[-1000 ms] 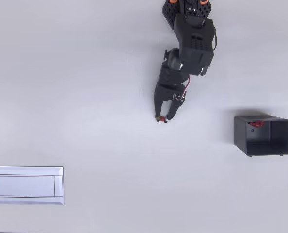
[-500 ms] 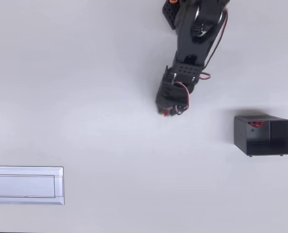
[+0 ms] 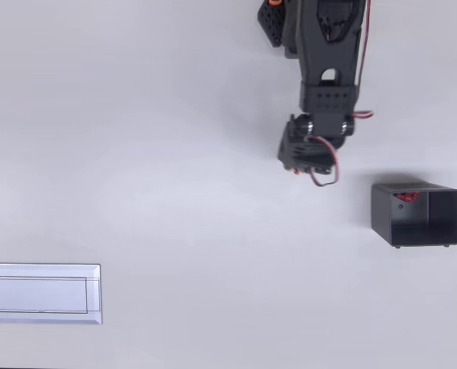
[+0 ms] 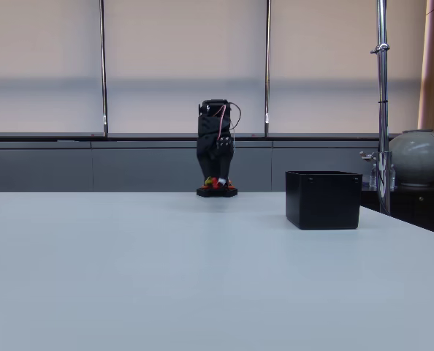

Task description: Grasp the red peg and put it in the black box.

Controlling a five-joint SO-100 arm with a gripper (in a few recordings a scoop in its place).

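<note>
In the overhead view my gripper point(image 3: 297, 168) hangs above the table, pointing down, left of the black box point(image 3: 382, 217). A speck of the red peg point(image 3: 296, 171) shows at the fingertips, and the gripper is shut on it. The gripper body hides most of the peg. The box stands open at the right, roughly a box length from the gripper. In the fixed view the black arm point(image 4: 215, 139) stands upright behind the table, with the box point(image 4: 324, 199) to its right.
A small red piece point(image 3: 404, 197) lies inside the box by its far wall. A flat white tray point(image 3: 41, 294) sits at the lower left of the overhead view. The arm's base point(image 4: 217, 191) stands at the table's far edge.
The gripper closed on the peg at the table, lifted it, and has swung right toward the box. The box and tray have not moved.
</note>
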